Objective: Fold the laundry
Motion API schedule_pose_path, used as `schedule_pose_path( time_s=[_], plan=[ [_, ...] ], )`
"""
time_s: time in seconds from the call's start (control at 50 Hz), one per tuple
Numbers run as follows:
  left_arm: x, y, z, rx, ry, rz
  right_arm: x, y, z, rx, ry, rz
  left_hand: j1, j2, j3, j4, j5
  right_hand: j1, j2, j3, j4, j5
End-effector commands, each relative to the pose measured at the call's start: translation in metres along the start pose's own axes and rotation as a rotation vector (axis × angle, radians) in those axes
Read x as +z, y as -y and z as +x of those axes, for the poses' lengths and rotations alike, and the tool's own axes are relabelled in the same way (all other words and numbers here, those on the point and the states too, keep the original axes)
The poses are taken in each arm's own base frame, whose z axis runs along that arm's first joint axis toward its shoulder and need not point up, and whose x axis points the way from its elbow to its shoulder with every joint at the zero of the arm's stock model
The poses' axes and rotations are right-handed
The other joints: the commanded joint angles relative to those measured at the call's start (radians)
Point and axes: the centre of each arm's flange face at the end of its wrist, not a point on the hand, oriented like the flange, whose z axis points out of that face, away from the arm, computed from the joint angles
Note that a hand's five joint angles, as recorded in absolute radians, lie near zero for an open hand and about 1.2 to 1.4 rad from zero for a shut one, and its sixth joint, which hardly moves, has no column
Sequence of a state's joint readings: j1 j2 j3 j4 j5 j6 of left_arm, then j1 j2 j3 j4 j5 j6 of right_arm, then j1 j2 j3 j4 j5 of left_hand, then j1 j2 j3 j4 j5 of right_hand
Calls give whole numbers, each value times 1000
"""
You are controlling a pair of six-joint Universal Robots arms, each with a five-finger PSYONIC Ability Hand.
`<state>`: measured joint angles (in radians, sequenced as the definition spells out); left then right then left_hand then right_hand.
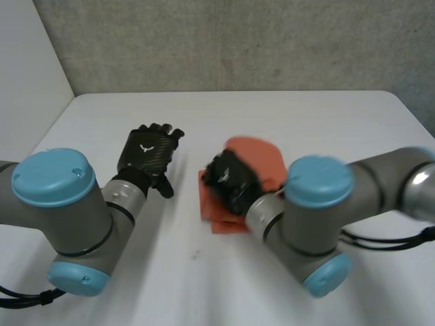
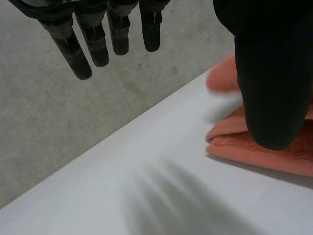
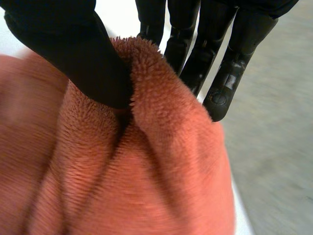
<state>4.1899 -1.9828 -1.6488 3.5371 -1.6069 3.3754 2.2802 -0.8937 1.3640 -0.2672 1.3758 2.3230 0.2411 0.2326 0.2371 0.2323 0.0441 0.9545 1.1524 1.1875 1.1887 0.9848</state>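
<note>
An orange terry towel (image 1: 255, 153) lies folded near the middle of the white table (image 1: 306, 115). My right hand (image 1: 231, 180) is lifting its near left part. In the right wrist view the right hand (image 3: 73, 54) pinches a raised fold of the towel (image 3: 146, 186) between thumb and straight fingers (image 3: 195, 54). My left hand (image 1: 146, 159) hovers open over bare table to the left of the towel, apart from it. In the left wrist view its fingers (image 2: 93, 41) are straight and empty, and the towel's layered edge (image 2: 274, 154) lies just past its thumb.
A grey wall (image 1: 238, 41) rises behind the table's far edge, and a white panel (image 1: 27, 61) stands at the far left. Bare tabletop (image 1: 190, 278) stretches in front of the towel between the two arms.
</note>
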Motion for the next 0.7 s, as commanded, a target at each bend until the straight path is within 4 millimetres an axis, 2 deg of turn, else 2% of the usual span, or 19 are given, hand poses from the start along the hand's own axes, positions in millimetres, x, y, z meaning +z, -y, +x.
schedule_pose_path(
  time_s=[0.02, 0.06, 0.08, 0.1, 0.14, 0.16, 0.22, 0.24, 0.3, 0.32, 0.36, 0.38, 0.4, 0.42, 0.46, 0.48, 0.58, 0.7],
  plan=[
    [4, 6, -2, -12, 8, 21, 2, -5, -18, -5, 53, -41, -31, -22, -26, -22, -8, -198, -396, -431, -432, -403],
    [5, 12, -1, -11, 2, 43, 0, 3, -6, 10, 11, -35, -31, -22, -26, -22, -8, -589, -787, -822, -823, -794],
    [7, 16, 0, -13, 1, 56, -4, 14, 17, 44, -61, -27, -31, -22, -26, -22, -8, -780, -978, -1013, -1014, -985],
    [11, 24, -1, -14, 3, 82, -6, 17, 31, 73, -102, -26, -33, -25, -29, -25, -11, -780, -978, -1013, -1014, -985],
    [14, 28, -1, -16, 5, 96, -12, 18, 55, 149, -172, -26, -33, -25, -29, -25, -11, -780, -978, -1013, -1014, -985],
    [18, 42, 5, -35, -9, 142, -17, 15, 72, 248, -221, -28, -31, -22, -27, -22, -8, -780, -978, -1013, -1014, -985],
    [23, 54, 15, -70, -35, 182, -20, 9, 84, 362, -252, -32, -28, -19, -24, -19, -5, -780, -978, -1013, -1014, -985],
    [27, 57, 23, -96, -56, 191, -25, 1, 96, 532, -286, -28, -22, -13, -18, -13, 1, -780, -978, -1013, -1014, -985],
    [32, 60, 34, -137, -91, 183, -29, -6, 110, 681, -319, -14, -10, -1, -6, -1, 12, -780, -978, -1013, -1014, -985],
    [34, 59, 43, -166, -125, 165, -31, -16, 114, 763, -326, -21, -10, -1, -6, -1, 12, -780, -978, -1013, -1014, -985],
    [35, 56, 49, -181, -148, 148, -32, -21, 116, 800, -325, -24, -10, -1, -6, -1, 12, -780, -978, -1013, -1014, -985],
    [37, 53, 54, -195, -171, 133, -34, -31, 121, 870, -307, -38, -7, 1, -3, 2, 15, -780, -978, -1013, -1014, -985],
    [39, 43, 70, -240, -243, 76, -34, -33, 122, 884, -300, -43, -4, 4, 0, 5, 18, -780, -978, -1013, -1014, -985],
    [40, 38, 74, -251, -258, 53, -34, -34, 123, 894, -288, -44, -4, 4, 0, 5, 18, -780, -978, -1013, -1014, -985],
    [43, 29, 80, -261, -277, 16, -31, -46, 113, 924, -240, -85, -1, 7, 3, 8, 21, -780, -978, -1013, -1014, -985],
    [45, 18, 83, -262, -282, -22, -29, -51, 109, 933, -228, -103, 8, 16, 12, 16, 30, -780, -978, -1013, -1014, -985],
    [47, -11, 86, -254, -249, -107, -18, -75, 90, 967, -185, -201, 34, 43, 38, 43, 56, -780, -978, -1013, -1014, -985],
    [47, -37, 77, -211, -174, -187, -12, -87, 78, 990, -142, -287, 28, 37, 32, 37, 51, -780, -978, -1013, -1014, -985]
  ],
)
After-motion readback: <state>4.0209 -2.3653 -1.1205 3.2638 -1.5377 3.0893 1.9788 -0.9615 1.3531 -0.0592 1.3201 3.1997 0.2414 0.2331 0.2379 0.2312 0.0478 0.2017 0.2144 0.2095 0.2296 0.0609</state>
